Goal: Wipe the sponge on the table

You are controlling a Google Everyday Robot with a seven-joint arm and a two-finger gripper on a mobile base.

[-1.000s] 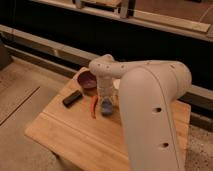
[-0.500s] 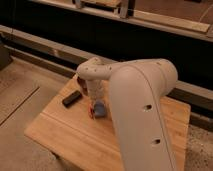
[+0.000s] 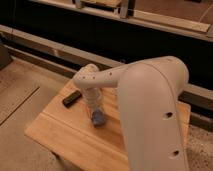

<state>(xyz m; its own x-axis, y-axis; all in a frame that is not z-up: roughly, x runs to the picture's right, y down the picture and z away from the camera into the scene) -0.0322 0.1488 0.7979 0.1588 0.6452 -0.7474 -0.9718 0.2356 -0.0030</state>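
One pincer (image 3: 96, 111), grip unclear, stands over the sponge (image 3: 98, 120) on the table (image 3: 55, 131), near a black block (image 3: 71, 99).

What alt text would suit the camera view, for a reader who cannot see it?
A white robot arm reaches down over a light wooden table, with its pincer at the blue-grey sponge near the table's middle. A black block lies on the table, towards the picture's left edge.

no readable text, labels or numbers
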